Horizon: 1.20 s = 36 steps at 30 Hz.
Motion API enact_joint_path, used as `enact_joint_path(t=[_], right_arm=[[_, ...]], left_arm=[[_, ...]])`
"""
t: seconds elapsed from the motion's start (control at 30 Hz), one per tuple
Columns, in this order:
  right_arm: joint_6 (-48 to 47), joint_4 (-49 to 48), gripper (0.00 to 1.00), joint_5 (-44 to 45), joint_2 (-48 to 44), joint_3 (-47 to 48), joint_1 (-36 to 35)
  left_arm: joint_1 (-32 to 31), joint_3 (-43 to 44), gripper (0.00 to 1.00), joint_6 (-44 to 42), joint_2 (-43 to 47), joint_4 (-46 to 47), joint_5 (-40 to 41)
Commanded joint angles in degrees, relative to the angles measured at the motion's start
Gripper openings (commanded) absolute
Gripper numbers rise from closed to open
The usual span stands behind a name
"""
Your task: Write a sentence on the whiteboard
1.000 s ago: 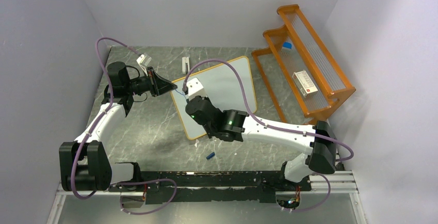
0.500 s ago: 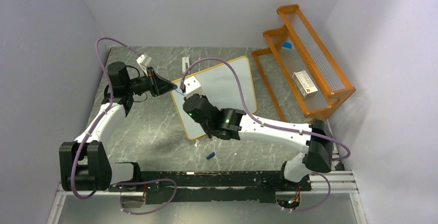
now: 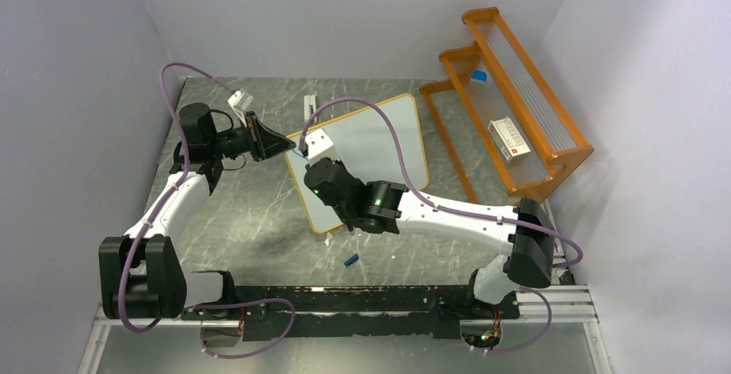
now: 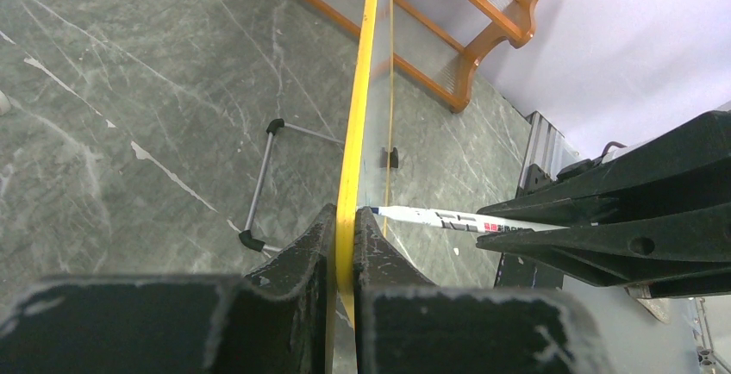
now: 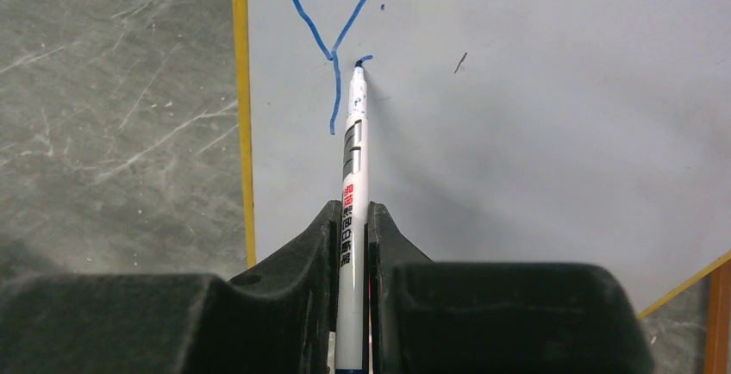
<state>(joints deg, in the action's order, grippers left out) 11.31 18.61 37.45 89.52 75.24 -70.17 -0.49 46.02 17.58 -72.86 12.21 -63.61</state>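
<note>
Edging a little leftward along the board since a second ago, the right wrist is carrying the pen tip on past the first letter, while the left arm is staying put.

The right gripper is pinching the marker tightly between its jaws, barrel pointing straight ahead, tip resting just right of a blue Y and starting a short hooked stroke. The left gripper is clamping the yellow frame of the board in nearly closed jaws, steadying its left edge. That board is sitting on the table, at an angle, between the left arm and the rack.

Writing well here is probably calling for light, even pressure, with the tip kept on the surface only during strokes and lifted cleanly between letters. The left clamp should keep holding firm so the board is not sliding under the pen. Letters are best kept small, since a whole sentence is remaining.

From above, the right wrist is covering only part of the strokes. The left wrist camera is seeing the board edge-on, so nothing is readable there. The board's far side is running out of the right wrist view, and the marker's print is too small to read.
</note>
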Motion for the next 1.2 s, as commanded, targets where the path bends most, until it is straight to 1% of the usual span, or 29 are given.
enact_joint_path(t=[0.0, 0.33, 0.73, 1.17], right_arm=[[1.0, 2.3, 0.00, -1.1, -0.1, 1.0, 0.3], [2.3, 4.9, 0.00, -2.2, -0.5, 0.0, 0.2], [2.8, 7.1, 0.00, -1.5, -1.3, -1.3, 0.2], [2.8, 6.5, 0.00, 2.3, -2.1, -1.6, 1.2]], left_arm=[[-0.9, -0.2, 0.05, -1.9, 0.0, 0.7, -0.4], [-1.0, -0.2, 0.05, -1.8, 0.0, 0.7, -0.5], [-1.0, -0.2, 0.05, -2.0, 0.0, 0.5, -0.4], [-1.2, -0.1, 0.05, -2.2, -0.1, 0.2, -0.5]])
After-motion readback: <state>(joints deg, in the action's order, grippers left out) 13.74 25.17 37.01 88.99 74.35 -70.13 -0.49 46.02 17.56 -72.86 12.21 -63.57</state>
